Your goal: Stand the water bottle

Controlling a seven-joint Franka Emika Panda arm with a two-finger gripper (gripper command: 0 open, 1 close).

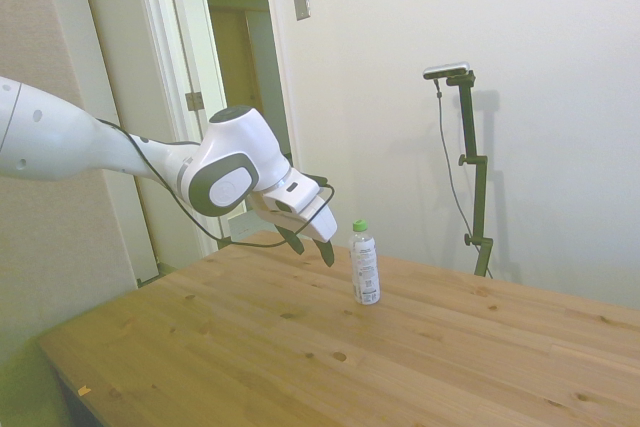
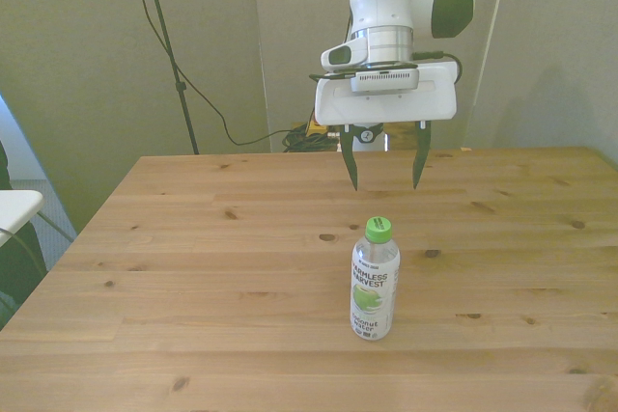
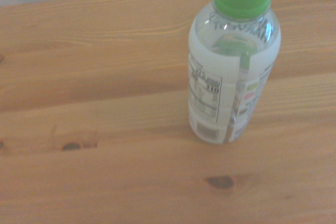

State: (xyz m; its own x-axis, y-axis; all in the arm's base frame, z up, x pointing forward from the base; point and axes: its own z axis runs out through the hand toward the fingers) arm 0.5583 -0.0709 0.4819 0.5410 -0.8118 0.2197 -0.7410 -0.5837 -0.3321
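Slim clear plastic bottle (image 2: pixel 375 280), green cap, upright on wooden surface (image 2: pixel 193 267); fingers (image 2: pixel 350 165) wide, empty, apart; stray nudge could topple.

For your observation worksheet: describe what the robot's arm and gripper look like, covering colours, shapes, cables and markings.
The arm is glossy white with rounded segments and dark grey joint caps. A thin black cable loops along it to the wrist. The gripper has a wide, flat white body carrying two slim, dark, pointed fingers. No markings can be read on it.
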